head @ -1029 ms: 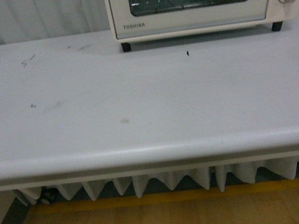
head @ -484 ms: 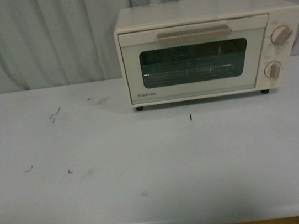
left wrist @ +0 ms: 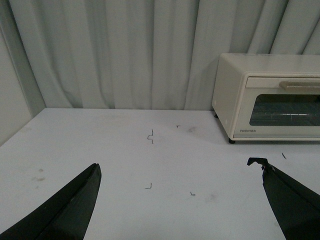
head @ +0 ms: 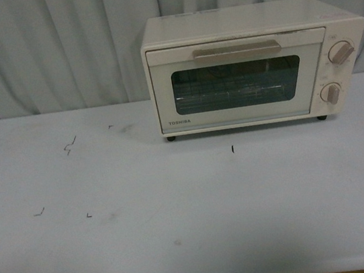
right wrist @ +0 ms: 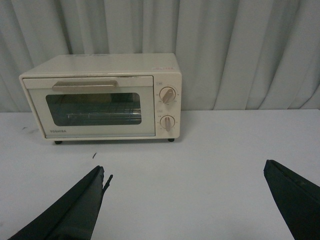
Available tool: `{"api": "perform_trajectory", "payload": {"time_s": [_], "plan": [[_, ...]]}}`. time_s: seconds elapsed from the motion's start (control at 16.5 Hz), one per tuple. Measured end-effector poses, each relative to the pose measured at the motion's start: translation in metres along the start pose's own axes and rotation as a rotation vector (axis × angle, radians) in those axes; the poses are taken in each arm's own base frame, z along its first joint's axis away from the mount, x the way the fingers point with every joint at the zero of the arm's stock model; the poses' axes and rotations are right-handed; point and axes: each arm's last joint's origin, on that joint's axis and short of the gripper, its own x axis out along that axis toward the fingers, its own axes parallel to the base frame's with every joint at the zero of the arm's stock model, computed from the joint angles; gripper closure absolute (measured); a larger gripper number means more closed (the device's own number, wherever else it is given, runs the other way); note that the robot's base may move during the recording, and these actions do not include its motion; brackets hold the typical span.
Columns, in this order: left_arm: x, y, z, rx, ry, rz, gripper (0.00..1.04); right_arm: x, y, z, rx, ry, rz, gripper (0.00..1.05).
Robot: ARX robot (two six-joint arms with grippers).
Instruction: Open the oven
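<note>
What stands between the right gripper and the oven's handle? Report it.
Nothing visible does. In the right wrist view, only bare table lies between the open right gripper and the handle on the shut oven.

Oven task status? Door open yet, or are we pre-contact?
Done: nothing visible; the oven has its door shut, flush with the front. In hand: neither arm touches it; the left gripper and right gripper are both open and empty above the table, short of the oven. Left: reach the handle at the top of the door, close on it and probably pull the door down.
</note>
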Motion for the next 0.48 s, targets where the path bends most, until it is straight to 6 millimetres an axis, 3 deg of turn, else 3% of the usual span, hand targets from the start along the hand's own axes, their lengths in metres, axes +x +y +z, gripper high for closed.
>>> {"api": "perform_trajectory", "payload": {"time_s": [0.48], "plan": [[0.0000, 0.0000, 0.0001, 0.000, -0.001, 0.000, 0.07, 0.0000, 0.0000, 0.0001, 0.000, -0.001, 0.000, 0.06]]}}
